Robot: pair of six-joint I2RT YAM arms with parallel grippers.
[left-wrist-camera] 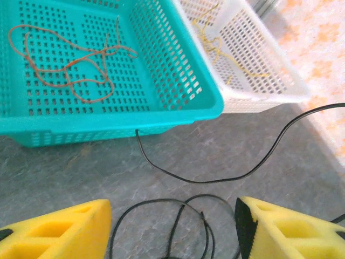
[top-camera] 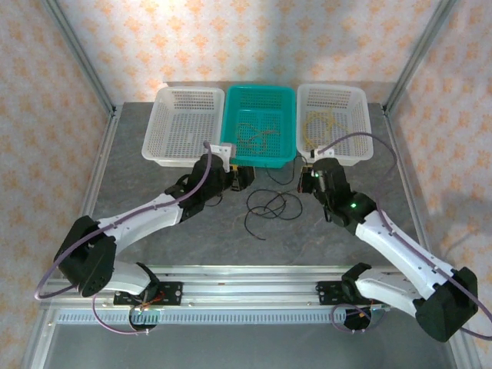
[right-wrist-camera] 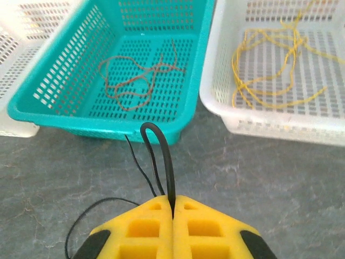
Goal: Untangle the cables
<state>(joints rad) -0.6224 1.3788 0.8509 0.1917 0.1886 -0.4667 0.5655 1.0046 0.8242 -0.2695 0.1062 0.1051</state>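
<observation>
Here, black cable [right-wrist-camera: 167,166] sits pinched in right claw [right-wrist-camera: 172,209].

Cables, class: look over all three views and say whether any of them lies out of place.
One does. The black cable sprawls on the table in front of the teal basket, a loop pinched in the shut right gripper, while the orange-brown cable lies in that basket and the yellow cable in the right white basket.

White-and-black arms [top-camera: 146,215], purple-grey cables [top-camera: 361,137], yellow foam end effector fingers [right-wrist-camera: 140,232], green light [top-camera: 353,205]
</observation>
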